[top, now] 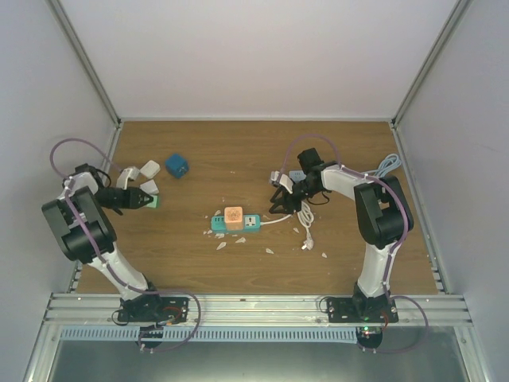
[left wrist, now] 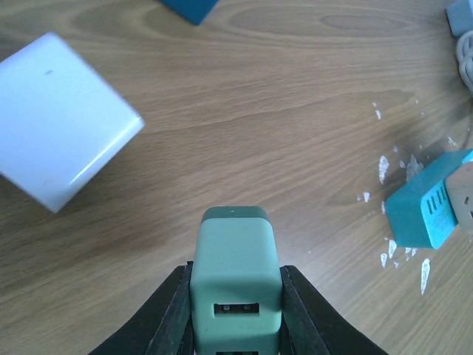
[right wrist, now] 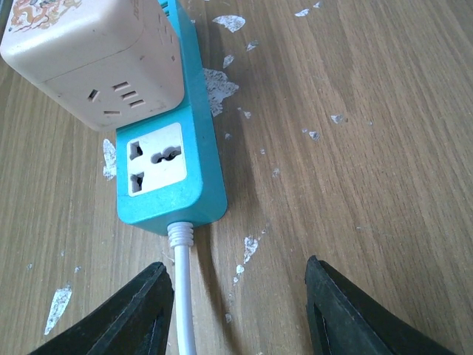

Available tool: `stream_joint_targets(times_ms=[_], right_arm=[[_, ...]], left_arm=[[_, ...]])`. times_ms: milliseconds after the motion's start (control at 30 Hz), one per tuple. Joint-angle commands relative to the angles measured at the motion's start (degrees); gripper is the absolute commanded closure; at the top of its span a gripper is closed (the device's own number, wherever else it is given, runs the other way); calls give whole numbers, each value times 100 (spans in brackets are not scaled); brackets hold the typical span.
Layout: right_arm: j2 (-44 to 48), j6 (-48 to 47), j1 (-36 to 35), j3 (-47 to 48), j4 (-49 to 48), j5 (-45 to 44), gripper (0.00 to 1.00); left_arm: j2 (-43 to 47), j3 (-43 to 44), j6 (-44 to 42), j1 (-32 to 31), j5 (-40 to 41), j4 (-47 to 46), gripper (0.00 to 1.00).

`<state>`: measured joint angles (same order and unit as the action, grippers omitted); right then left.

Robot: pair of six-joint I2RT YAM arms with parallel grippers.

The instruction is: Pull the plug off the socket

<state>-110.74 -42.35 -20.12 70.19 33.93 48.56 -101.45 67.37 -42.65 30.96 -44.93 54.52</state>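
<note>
Top external view: a teal socket strip (top: pixel 238 222) lies near the middle of the wooden table (top: pixel 238 151), with one arm on each side of it.
Green plug (left wrist: pixel 235 255): a small squarish charger with a pale green body and a darker green cap at its far end. A USB slot shows on the face toward the left wrist camera, and no prongs are visible. It is off the strip, well apart to the strip's left.
Left gripper (left wrist: pixel 236 285): its black fingers (left wrist: pixel 171 314) are clamped on the two sides of the green plug.
Right gripper (right wrist: pixel 240 299): its jaws are about half open with only the white cord between them, just beside the strip's cord end.
Socket strip detail: one bare white-faced socket sits at the cord end. A beige cube adapter (right wrist: pixel 96 55) with an orange-printed top occupies the next place.
White cord (right wrist: pixel 182 296): it leaves the strip's end and passes between the right fingers, closer to one of them.
Nearby: a white block (left wrist: pixel 59 118) and a blue block (top: pixel 176 165) lie beyond the left gripper. White flecks (right wrist: pixel 218 81) are scattered around the strip.
</note>
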Motion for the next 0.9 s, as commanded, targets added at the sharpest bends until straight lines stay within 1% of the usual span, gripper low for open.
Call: stream_joint_targets(times_ms=[0,267,367,533,633,700,867], right_arm=[[-141,-131,34,113,160,-10,49],[-117,-225,42,100,263,-36,48],[-90,-268,48,100,291,-39,45],[-9,-330,58,40,234,-14,38],[118,-388,55,-71,106,88,32],[211,-449,61,-153,40,177,28],[526,-538,60,-467,-352,284,24]], left_arm=[[-404,248,-128,163,-360,-68,82],[-836,182,183,173,-336,-433,81],[-964,243,291,198,-277,-495,78],[-950,308,494,225,26,-695,65],[-852,337,549,235,143,-706,52],[-756,359,429,235,129,-627,43],[-407,424,154,225,107,-462,33]])
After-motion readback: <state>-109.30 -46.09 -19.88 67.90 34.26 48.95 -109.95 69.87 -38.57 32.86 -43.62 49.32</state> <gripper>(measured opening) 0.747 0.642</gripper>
